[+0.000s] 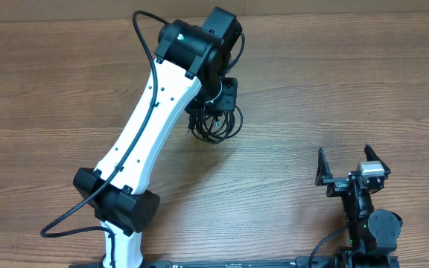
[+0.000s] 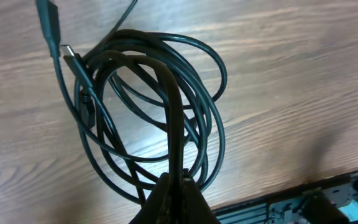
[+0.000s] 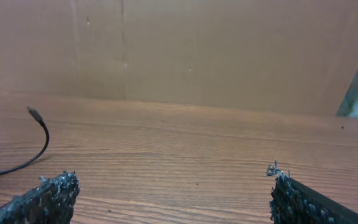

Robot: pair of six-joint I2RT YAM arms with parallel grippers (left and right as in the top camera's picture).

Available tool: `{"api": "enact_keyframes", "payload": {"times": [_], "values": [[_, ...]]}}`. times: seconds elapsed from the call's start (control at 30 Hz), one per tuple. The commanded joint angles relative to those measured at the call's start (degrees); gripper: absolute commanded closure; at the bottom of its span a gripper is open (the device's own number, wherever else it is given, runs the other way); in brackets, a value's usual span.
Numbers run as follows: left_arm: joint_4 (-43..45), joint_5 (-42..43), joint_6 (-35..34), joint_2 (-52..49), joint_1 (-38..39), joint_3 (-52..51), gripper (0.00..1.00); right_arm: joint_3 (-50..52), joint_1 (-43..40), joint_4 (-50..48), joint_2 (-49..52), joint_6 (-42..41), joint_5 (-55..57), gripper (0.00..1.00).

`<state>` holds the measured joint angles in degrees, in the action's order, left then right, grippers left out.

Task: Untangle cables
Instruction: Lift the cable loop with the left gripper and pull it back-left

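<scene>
The wooden table (image 1: 334,89) carried little besides the two arms. The left arm (image 1: 144,123) reached far out over it to the cables (image 1: 216,128), which lay as one coiled bundle near the middle of the far side, well apart from the right arm.

The step in hand looked like the first pull at the coil. The left gripper (image 2: 174,182) had its fingers closed together on a strand or two held up high above the bundle. The right gripper (image 1: 347,162) sat near its base, spread wide and holding nothing.

The next move would probably call for pulling that strand clear while the right arm came over to pin or take another loop.

The cords were thin and black, wound in several overlapping loops, with a dark plug end (image 2: 50,22) sticking out at one side
</scene>
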<state>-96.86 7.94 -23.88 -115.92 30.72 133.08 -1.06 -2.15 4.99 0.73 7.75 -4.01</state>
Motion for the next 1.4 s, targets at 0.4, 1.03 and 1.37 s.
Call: {"api": "enact_keyframes", "payload": {"times": [0.4,1.03,1.37], "values": [[0.07,0.20,1.05,14.36,-1.40,5.77,0.96,0.57,0.17,-0.35,-0.57,0.24,0.76,0.00],[0.04,2.80,3.30,14.40,-1.40,4.09,0.96,0.57,0.17,-0.42,-0.57,0.24,0.76,0.00],[0.07,1.01,3.21,14.40,-1.46,-1.88,0.96,0.57,0.17,-2.16,-0.57,-18.47,-17.33,0.00]]}}
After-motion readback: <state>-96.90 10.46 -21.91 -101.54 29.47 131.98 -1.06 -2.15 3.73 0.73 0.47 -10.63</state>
